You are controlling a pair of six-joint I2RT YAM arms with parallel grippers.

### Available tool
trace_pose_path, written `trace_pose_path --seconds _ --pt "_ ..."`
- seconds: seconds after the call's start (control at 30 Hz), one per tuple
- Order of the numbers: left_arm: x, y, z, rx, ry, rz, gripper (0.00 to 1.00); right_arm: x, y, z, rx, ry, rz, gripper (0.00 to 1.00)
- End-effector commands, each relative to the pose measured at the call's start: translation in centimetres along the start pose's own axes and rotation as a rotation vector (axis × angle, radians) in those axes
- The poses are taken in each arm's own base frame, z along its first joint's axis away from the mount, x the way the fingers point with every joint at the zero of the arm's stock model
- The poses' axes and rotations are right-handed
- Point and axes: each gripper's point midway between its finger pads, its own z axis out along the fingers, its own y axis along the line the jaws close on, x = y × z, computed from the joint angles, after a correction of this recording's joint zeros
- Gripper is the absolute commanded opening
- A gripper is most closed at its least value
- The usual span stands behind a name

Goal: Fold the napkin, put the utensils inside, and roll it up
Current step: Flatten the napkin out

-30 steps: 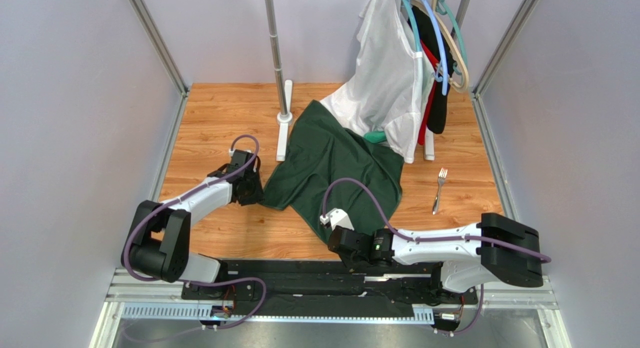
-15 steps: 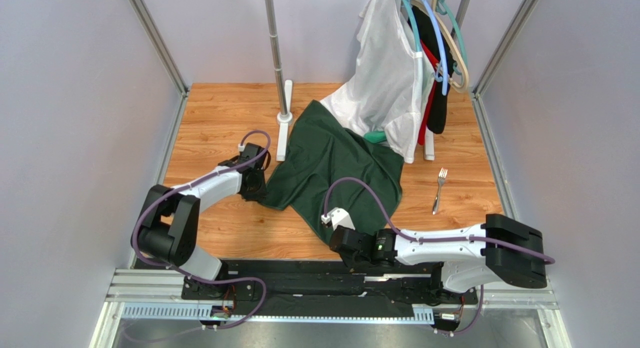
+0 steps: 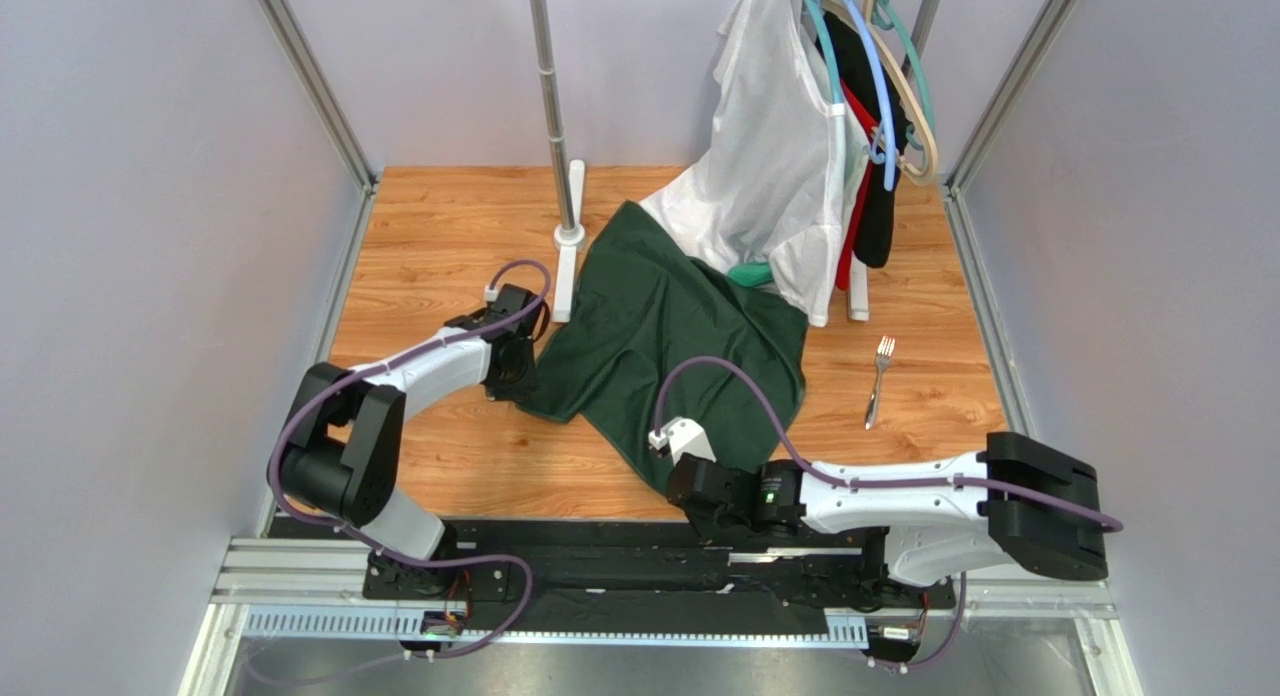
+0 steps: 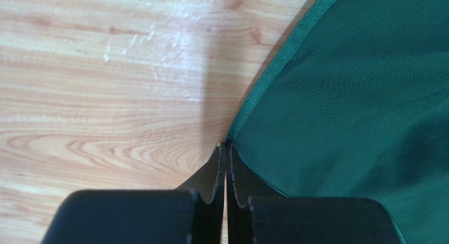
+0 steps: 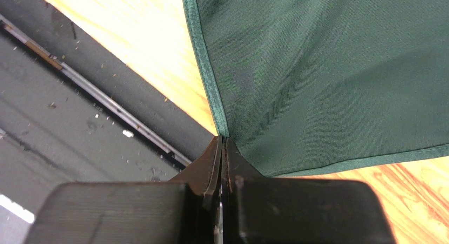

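Newly clamps left corner of dark green square cloth napkin [image 4: 342,97] with left gripper [image 4: 225,154] | pinches near corner with right gripper [image 5: 221,149] | fold-ready

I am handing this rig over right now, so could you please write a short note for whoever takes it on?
Grippers: the left gripper is shut on the napkin at its left corner. The right gripper is shut on its near corner, by the near edge of the table.
Things: the napkin lies spread and rumpled on the table, its far end by the hanging white garment. The fork lies on the table to the right of the napkin, apart from it.
Done: two corners pinched.
To do: fold the napkin, lay the fork in, roll it up.
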Motion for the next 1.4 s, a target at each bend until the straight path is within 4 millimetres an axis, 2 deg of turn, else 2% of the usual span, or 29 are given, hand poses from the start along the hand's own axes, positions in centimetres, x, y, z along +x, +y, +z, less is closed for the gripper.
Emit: trace_pose_path --seconds 0.0,0.17,0.33,0.37,0.53,0.7,0.9,1.0,1.03,1.07,1.13,1.17,1.2,1.27,1.3,1.33,1.37 --pt "-0.3 1.3 -1.5 -0.048 -0.06 -0.033 0.0 0.4 0.7 -1.2 -0.033 -0.006 0.007 0.01" --pt "-1.2 2.6 -3.3 -0.07 -0.159 -0.103 0.0 0.7 1.9 -1.4 -0.067 0.0 -0.01 0.01" --pt "-1.3 4.4 -4.2 -0.059 -0.195 -0.209 0.0 0.7 2.9 -1.7 -0.081 0.002 -0.038 0.0" --pt "-1.4 5.6 -4.5 -0.059 -0.217 -0.257 0.0 0.5 3.1 -1.8 -0.082 -0.004 -0.041 0.0" --pt "-2.0 7.3 -5.6 -0.053 -0.296 -0.354 0.0 0.2 3.5 -2.2 -0.091 -0.015 -0.055 0.0" --pt "-1.9 7.0 -4.9 -0.048 -0.266 -0.346 0.0 0.2 3.8 -1.8 -0.092 -0.014 -0.07 0.0" --pt "-2.5 7.7 -4.2 -0.086 -0.254 -0.35 0.0 -1.3 4.2 -1.6 -0.083 -0.049 -0.084 0.0" --pt "-2.8 7.9 -4.2 -0.078 -0.258 -0.356 0.0 -2.3 5.2 -1.9 -0.103 -0.058 -0.088 0.33" --pt "-2.9 7.7 -4.2 -0.074 -0.256 -0.353 0.01 -3.0 5.5 -2.5 -0.106 -0.065 -0.088 0.56" --pt "-2.9 7.7 -4.2 -0.074 -0.253 -0.346 0.05 -3.7 5.2 -2.9 -0.088 -0.081 -0.085 0.62" --pt "-3.2 7.7 -4.5 -0.071 -0.26 -0.339 0.3 -5.6 3.4 -3.9 -0.019 -0.109 -0.054 0.7" --pt "-3.3 7.7 -4.8 -0.066 -0.264 -0.331 0.4 -6.9 2.7 -4.9 -0.012 -0.145 -0.029 0.72" --pt "-3.5 7.6 -5.0 -0.063 -0.27 -0.332 0.56 -8.3 0.7 -5.2 0.033 -0.17 0.009 0.73" --pt "-3.8 7.4 -5.7 -0.048 -0.294 -0.332 0.64 -10.5 -1.8 -6.7 0.072 -0.238 0.071 0.79" --pt "-4.0 7.3 -6.0 -0.044 -0.305 -0.329 0.85 -11.7 -4.5 -6.7 0.122 -0.262 0.12 0.83" --pt "-4.2 7.3 -6.7 -0.04 -0.327 -0.328 0.86 -12.6 -5.8 -6.8 0.137 -0.29 0.15 0.84" --pt "-4.4 7.0 -7.2 -0.05 -0.351 -0.306 0.87 -13.2 -8.8 -6.8 0.201 -0.306 0.218 0.88"
